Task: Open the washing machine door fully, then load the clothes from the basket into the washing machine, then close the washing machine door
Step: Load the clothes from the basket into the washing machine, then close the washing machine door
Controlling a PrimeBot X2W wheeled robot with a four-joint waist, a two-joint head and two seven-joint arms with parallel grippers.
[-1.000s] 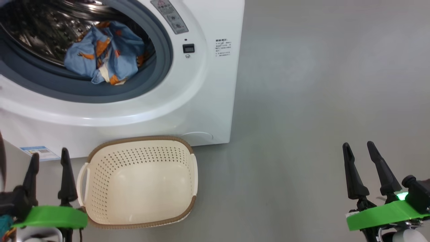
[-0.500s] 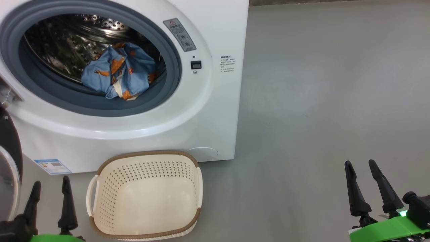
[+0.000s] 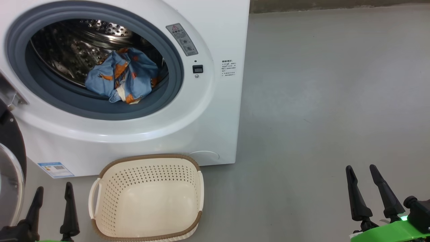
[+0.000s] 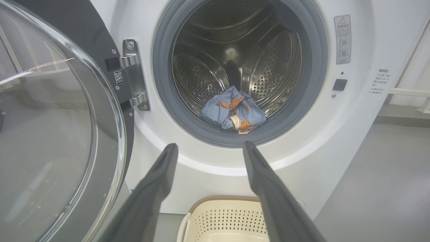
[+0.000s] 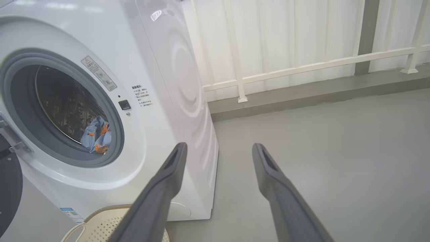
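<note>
Clothes point(image 3: 122, 75), one bundle in one washing machine point(image 3: 215, 114); one basket point(image 3: 147, 157); left gripper point(image 3: 54, 186), right gripper point(image 3: 360, 166) both spread.

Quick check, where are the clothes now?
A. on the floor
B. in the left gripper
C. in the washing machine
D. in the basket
C: the clothes lie bunched inside the washing machine, just behind its grey ring, while the basket in front of it holds nothing.
</note>
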